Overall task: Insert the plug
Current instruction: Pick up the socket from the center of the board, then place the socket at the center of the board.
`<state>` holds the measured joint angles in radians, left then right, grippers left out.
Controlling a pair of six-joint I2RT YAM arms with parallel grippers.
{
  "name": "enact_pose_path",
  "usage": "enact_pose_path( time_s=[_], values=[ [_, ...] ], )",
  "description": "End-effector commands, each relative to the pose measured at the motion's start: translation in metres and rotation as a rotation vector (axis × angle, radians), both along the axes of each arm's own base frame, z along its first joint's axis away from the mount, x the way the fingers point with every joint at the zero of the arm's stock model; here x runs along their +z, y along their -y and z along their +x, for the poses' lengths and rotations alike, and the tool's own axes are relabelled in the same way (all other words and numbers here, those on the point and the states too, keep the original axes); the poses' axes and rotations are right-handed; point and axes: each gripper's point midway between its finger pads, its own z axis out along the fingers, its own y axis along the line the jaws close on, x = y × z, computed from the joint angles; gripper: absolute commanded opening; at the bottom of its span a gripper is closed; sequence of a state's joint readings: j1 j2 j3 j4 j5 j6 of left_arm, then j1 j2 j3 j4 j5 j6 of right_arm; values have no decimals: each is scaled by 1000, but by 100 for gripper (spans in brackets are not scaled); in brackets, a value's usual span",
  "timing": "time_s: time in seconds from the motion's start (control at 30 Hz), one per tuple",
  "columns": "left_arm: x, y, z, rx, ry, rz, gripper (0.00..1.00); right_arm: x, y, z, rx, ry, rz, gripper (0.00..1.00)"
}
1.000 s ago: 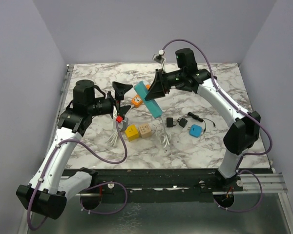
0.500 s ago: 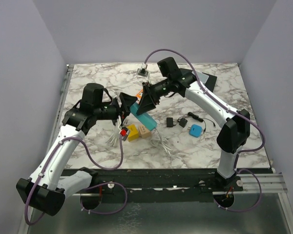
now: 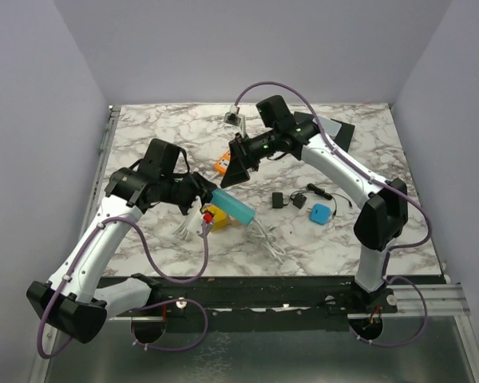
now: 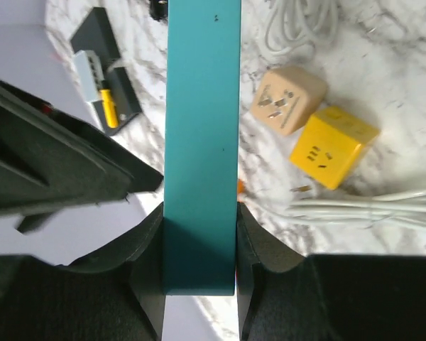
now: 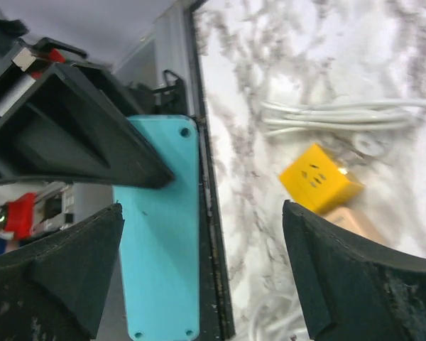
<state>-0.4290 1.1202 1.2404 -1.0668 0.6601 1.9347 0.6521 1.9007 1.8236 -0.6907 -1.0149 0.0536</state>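
Strip (image 4: 202, 142) is what we see first: a long, flat bar of teal plastic, smooth and matte, with straight edges. The left gripper (image 4: 199, 213) is clamped on one end of it, a black finger pressed flat against each broad face. From above, the bar juts out of that claw at a slant, off the table (image 3: 351, 231), and crosses over the cubes. The right wrist view shows its broad back face, paler turquoise, with rounded corners and small screw holes.

The right gripper (image 3: 234, 169) is open around the strip, not gripping it. Its two wedge-shaped black fingers are spread wide, and we see nothing held between them.

Under the strip lie a yellow cube (image 4: 334, 145) and a beige cube (image 4: 289, 101), side by side and touching. Both are glossy plastic blocks with softened edges and slotted socket holes on the faces we see. Beside the yellow cube run the cables (image 4: 369, 209), thin white rubbery cords lying in loose parallel loops. Which plug belongs to them we cannot tell.

The table is a white slab veined with grey, like marble. Farther back sits an orange power strip. To the right lie a black adapter (image 3: 279, 199) with a thin dark lead and a rounded blue block (image 3: 320, 212).
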Motion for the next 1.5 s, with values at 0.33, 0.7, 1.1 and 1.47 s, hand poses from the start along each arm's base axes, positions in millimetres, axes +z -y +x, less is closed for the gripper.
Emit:
enact_pose_path(
  time_s=[0.33,0.7,1.1,1.47],
  values=[
    [-4,15,-12,627,-854,-241,0,11,151,34,-793,332,-103,100],
    [17,7,11,814,-1129,-467,0,-58,208,1,-1046,176,-310,100],
    [15,5,-6,784,-1120,-481,0,-146,144,-19,-974,82,-411,100],
    [22,8,-25,737,-1152,-493,0,-182,161,0,-1133,226,-693,44]
  ],
)
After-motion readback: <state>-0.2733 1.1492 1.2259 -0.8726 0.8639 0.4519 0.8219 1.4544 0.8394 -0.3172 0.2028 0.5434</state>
